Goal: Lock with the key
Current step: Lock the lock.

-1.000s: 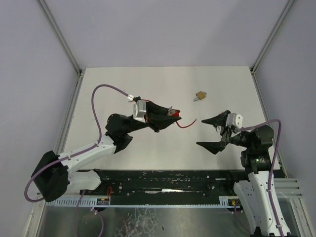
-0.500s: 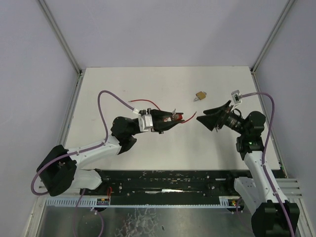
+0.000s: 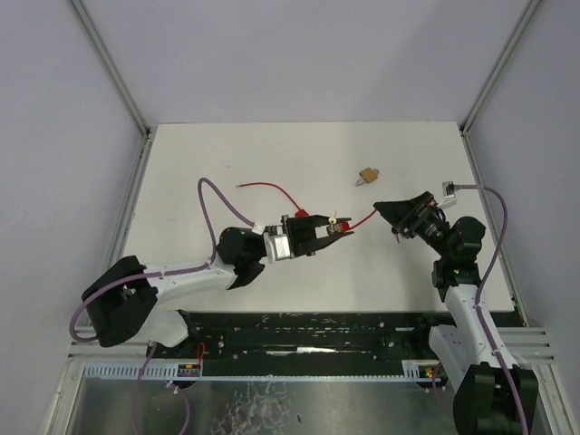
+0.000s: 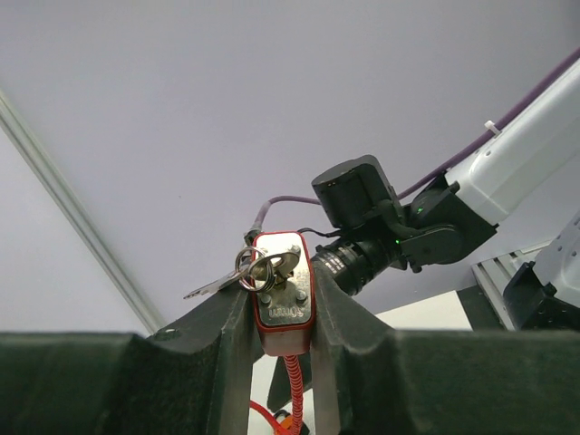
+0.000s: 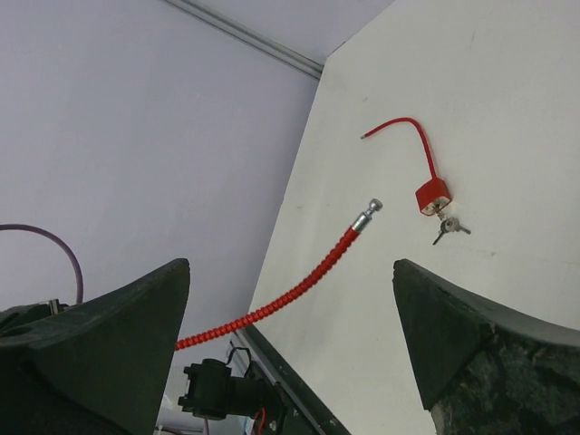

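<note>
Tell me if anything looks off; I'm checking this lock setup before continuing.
The red cable lock, with keys attached, is clamped in the left gripper, yet the cable's metal tip hangs loose near the open right gripper, not seated in the lock body.

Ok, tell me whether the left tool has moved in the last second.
Yes. In the top view the left tool, gripping the red lock, has shifted right, nearer the brass padlock, which stayed put.
</note>
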